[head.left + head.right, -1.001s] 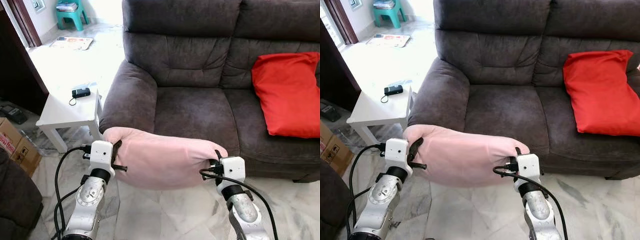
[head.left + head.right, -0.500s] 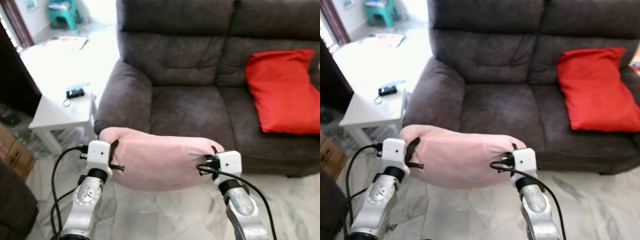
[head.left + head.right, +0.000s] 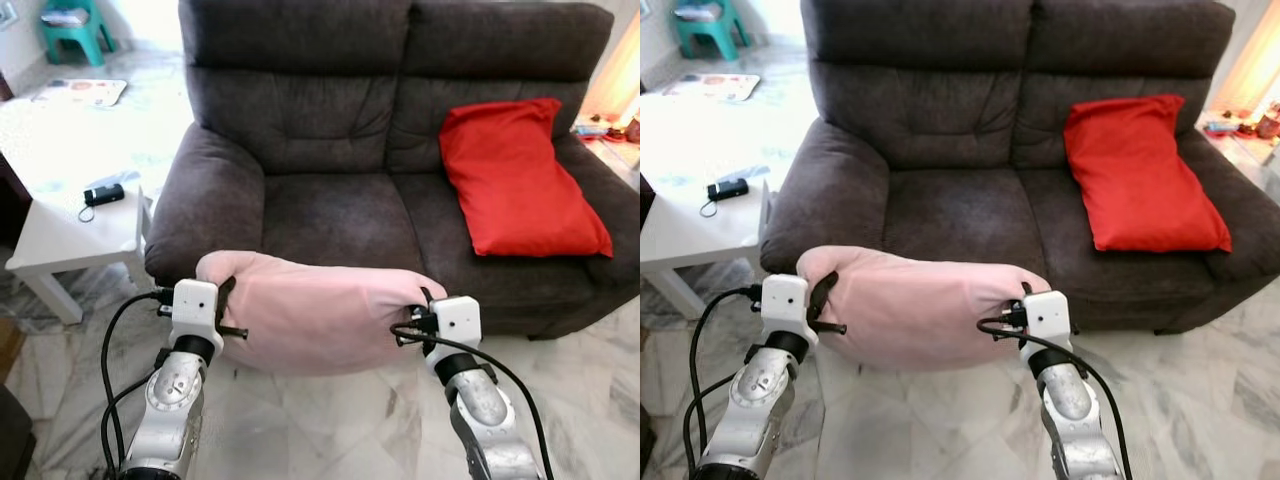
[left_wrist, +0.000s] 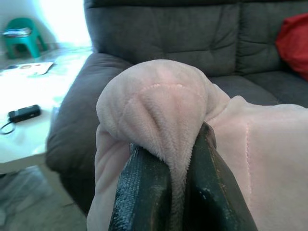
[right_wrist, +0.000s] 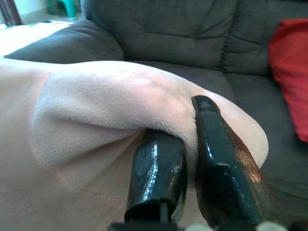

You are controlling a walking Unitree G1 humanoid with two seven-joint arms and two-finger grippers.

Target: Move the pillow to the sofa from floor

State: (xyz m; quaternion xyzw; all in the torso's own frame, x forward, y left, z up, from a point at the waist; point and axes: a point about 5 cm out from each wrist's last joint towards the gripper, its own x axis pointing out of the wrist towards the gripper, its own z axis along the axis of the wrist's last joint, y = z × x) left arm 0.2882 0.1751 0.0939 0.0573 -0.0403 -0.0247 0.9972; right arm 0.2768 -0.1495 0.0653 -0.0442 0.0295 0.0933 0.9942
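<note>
While hanging between both arms at lower centre of frame, pink pillow [image 3: 320, 310] is sagging: soft, light, plush. Left hand [image 3: 226, 308] pinching one end, right hand [image 3: 420, 322] clamping other; corner seams giving surest hold. Sofa [image 3: 340, 205] seat waiting just beyond.

pillows: 2 (pink [image 3: 320, 310], red [image 3: 520, 180]) | sofa [image 3: 330, 130]: 1 | claws: 2 (L [image 3: 226, 310], R [image 3: 425, 318])
</note>
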